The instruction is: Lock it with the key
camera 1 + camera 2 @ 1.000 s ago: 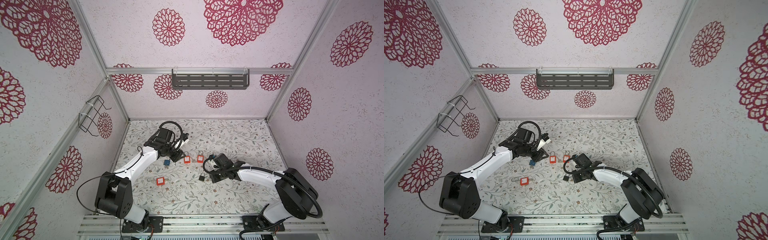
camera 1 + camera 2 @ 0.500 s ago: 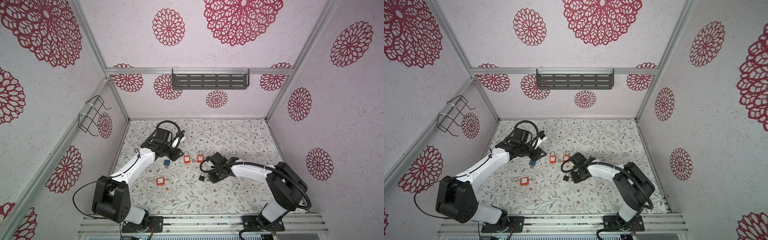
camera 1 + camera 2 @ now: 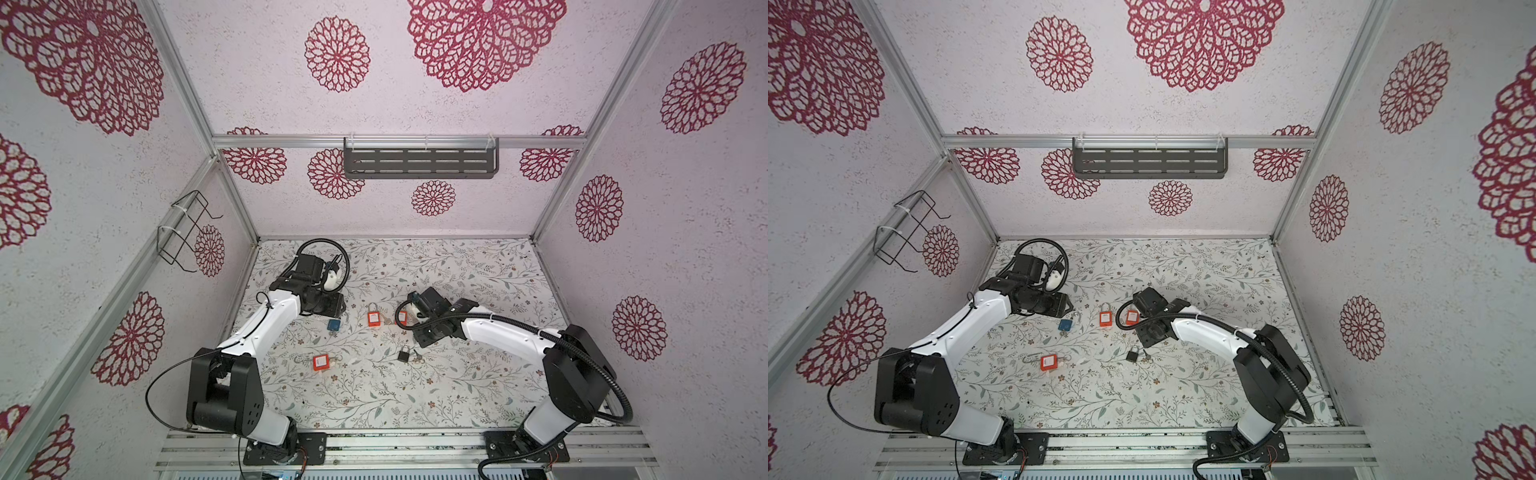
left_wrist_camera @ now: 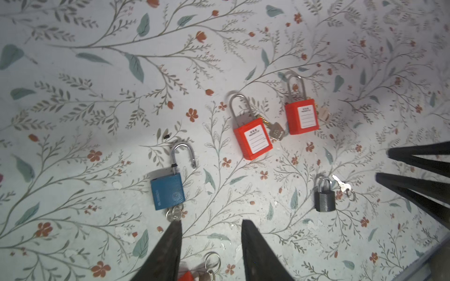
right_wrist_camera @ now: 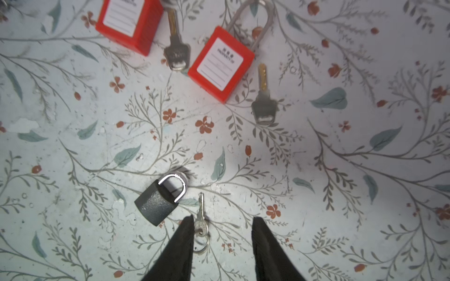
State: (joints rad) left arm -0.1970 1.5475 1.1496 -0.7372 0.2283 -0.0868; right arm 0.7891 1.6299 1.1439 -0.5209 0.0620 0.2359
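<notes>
Nearest the front edge of the surface, left of its middle, we see a lone red padlock lying flat. A little farther in, about midway between the side edges, lies a small black padlock. It is dark and matte, with a short silver shackle that looks seated in the body. Its small key, on a ring, lies loose just beside it. The right jaws stand parted over that key and grasp nothing, and the key lies by the inner edge of one finger.

Farther back, toward the left edge, lies the blue padlock. Its shackle is raised, with one leg free of the body, and a round-headed key sits in its base. The left jaws are parted too and empty. One tip looks right by that key, but is too high to touch it.

Farthest from the front edge lie one red labelled padlock and a second red labelled padlock, side by side with a flat silver key between them.
</notes>
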